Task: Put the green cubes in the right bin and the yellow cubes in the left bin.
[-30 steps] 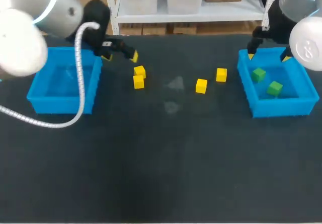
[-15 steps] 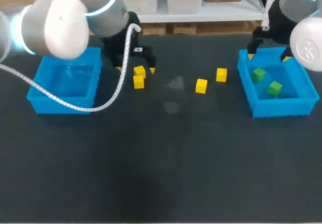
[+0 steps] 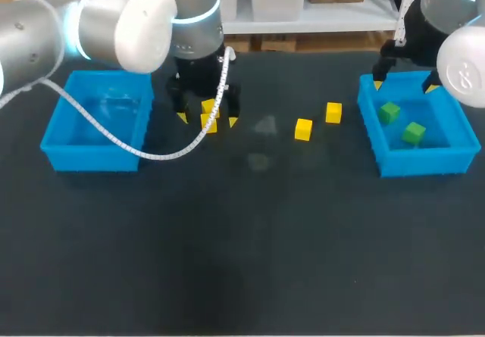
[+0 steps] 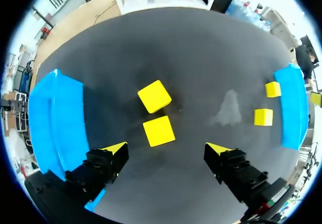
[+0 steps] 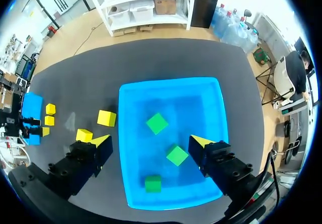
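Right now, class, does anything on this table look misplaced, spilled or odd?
Nothing is misplaced: the green cubes lie in the right bin, and the yellow cubes sit unsorted on the table. Only two faint pale smudges mark its dark surface.

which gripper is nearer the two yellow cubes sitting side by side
Left. The left gripper hangs open right above the two yellow cubes; the right gripper is far off above the right bin.
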Available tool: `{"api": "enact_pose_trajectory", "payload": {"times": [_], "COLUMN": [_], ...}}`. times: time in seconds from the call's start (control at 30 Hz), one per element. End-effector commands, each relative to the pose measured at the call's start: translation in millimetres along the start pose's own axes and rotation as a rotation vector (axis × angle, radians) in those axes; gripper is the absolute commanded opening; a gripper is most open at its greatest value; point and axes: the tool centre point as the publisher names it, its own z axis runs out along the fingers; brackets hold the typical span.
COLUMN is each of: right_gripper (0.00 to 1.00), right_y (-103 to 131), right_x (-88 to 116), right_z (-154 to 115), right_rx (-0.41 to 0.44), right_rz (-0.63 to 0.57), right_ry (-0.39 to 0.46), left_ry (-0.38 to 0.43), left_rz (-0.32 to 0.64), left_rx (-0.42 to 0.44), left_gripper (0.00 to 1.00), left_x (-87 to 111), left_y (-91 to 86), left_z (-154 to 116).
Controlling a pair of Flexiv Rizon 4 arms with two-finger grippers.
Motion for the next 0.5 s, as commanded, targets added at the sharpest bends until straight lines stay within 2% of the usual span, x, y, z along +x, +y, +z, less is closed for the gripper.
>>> {"api": "enact_pose_trajectory", "payload": {"times": [0.03,0.5], "right_gripper": [1.00,1.00], "right_y": [-0.6,-0.6], "right_x": [3.1,3.1], "right_z": [-1.1,-1.1], "right_rx": [0.002,0.002], "right_rz": [0.002,0.002], "right_ry": [-0.008,-0.008], "left_ry": [0.072,0.100], "left_rz": [-0.017,-0.029], "left_rx": [-0.018,-0.044], "left_gripper": [1.00,1.00], "left_x": [-4.7,-9.1], "left_y": [3.0,5.2], "left_z": [11.5,27.6]}}
